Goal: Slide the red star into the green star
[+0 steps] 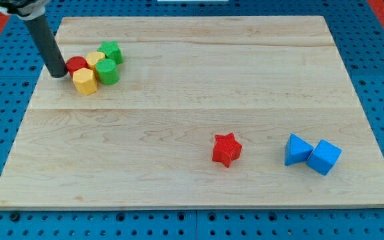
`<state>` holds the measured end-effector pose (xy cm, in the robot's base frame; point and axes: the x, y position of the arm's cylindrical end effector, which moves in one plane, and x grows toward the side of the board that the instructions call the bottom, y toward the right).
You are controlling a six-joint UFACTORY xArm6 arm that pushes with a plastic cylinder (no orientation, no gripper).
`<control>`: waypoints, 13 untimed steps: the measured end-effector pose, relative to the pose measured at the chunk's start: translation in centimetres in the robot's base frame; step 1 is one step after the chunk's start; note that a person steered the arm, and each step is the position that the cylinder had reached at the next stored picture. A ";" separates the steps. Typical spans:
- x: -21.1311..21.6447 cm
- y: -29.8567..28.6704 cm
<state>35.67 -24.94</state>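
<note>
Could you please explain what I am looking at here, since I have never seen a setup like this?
There is one camera view, looking down at a wooden board on a blue pegboard. The dark rod at the view's top left is a robot arm's end; it has no jaws and holds nothing, it only pushes. My tip sits just left of a cluster: a red cylinder, two yellow blocks, a green cylinder and the green star. The red star lies alone toward the bottom, with two touching blue blocks to its right.
</note>
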 end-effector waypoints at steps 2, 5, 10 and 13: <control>11.5 2.6; 23.3 29.8; 1.7 33.0; -11.9 27.4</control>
<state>23.74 2.47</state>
